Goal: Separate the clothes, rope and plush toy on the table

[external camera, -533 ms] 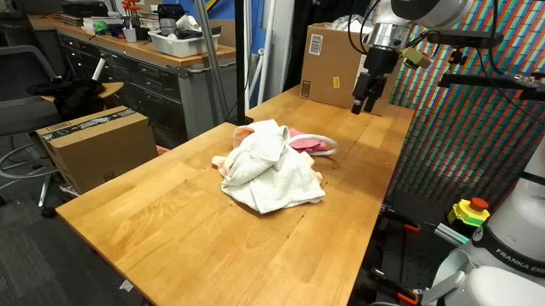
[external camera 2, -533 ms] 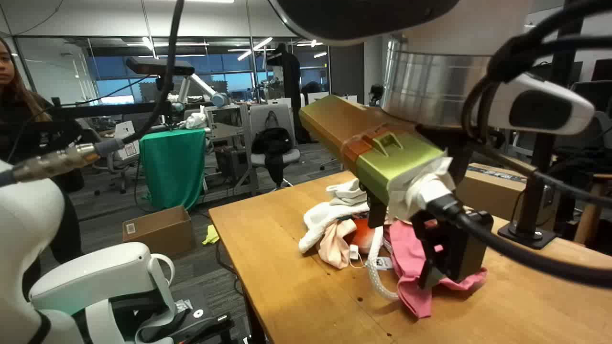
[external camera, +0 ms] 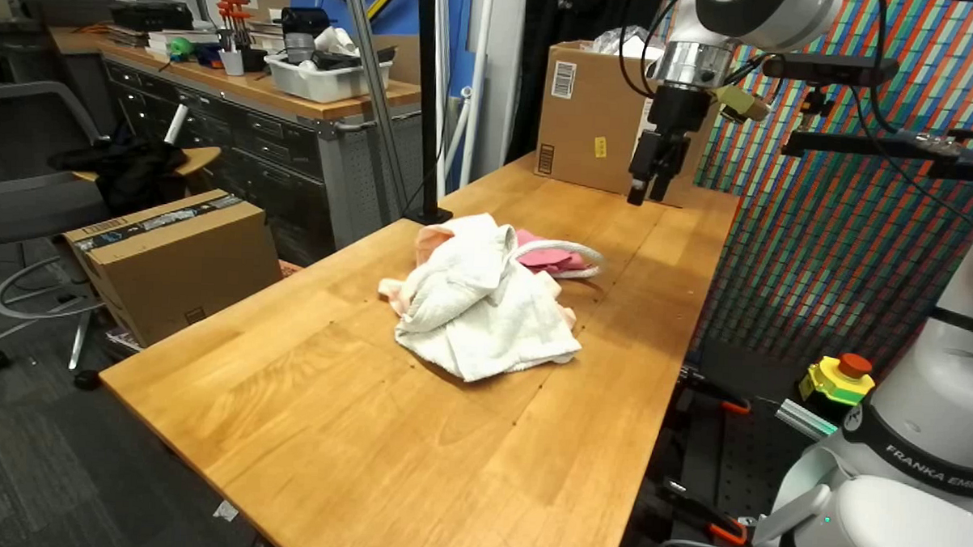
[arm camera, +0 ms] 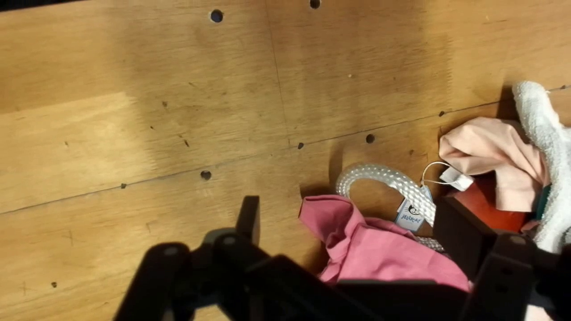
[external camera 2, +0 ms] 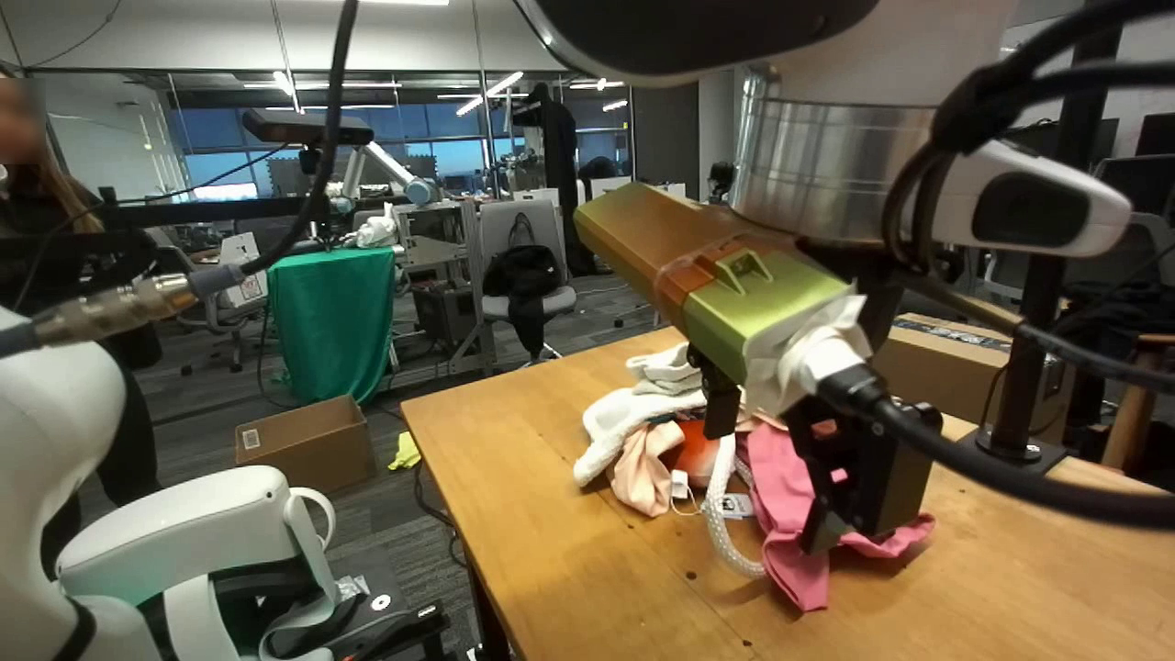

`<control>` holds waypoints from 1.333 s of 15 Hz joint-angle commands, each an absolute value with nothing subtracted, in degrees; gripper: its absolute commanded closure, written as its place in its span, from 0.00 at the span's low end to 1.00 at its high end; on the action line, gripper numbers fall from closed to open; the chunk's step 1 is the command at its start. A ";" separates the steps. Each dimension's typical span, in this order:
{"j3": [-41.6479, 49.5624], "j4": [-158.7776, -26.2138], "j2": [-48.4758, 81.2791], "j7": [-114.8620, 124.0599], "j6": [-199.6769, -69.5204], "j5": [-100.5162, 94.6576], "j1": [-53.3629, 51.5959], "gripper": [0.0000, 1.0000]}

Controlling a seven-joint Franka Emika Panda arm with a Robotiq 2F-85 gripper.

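Note:
The clothes lie heaped mid-table: a white garment (external camera: 493, 314) on top, a peach-cream one (arm camera: 490, 147) poking out beneath it, and a pink one (arm camera: 392, 254) at the heap's edge. A loop of the off-white rope (arm camera: 374, 173) arches out beside the pink cloth; the rest of it is hidden. Partly covered by cloth is the red plush toy (external camera 2: 695, 452), its paper tag showing near the rope. My gripper (external camera: 648, 195) hangs in the air above the table (external camera: 352, 414). In the wrist view, the gripper (arm camera: 357, 227) has its fingers wide apart, the pink garment below between them.
A large cardboard box (external camera: 589, 115) stands at the table's end. A black post (external camera: 429, 101) rises from the table's edge near the heap. Another box (external camera: 179, 263) sits off the table, by the chair. A person (external camera 2: 37, 184) is at the side.
My gripper has shifted only very slightly. The heap on the table looks the same. The person at the side has moved a little.

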State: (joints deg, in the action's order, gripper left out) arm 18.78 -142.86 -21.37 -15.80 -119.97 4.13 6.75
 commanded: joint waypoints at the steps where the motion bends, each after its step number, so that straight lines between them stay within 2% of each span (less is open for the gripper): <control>1: 15.52 -139.30 -18.69 -14.16 -116.50 2.17 7.67 0.00; 9: 8.13 -124.94 -7.88 -12.82 -105.72 -1.64 4.70 0.00; 20: -0.08 -104.43 9.16 -13.60 -98.82 -2.33 -0.38 0.00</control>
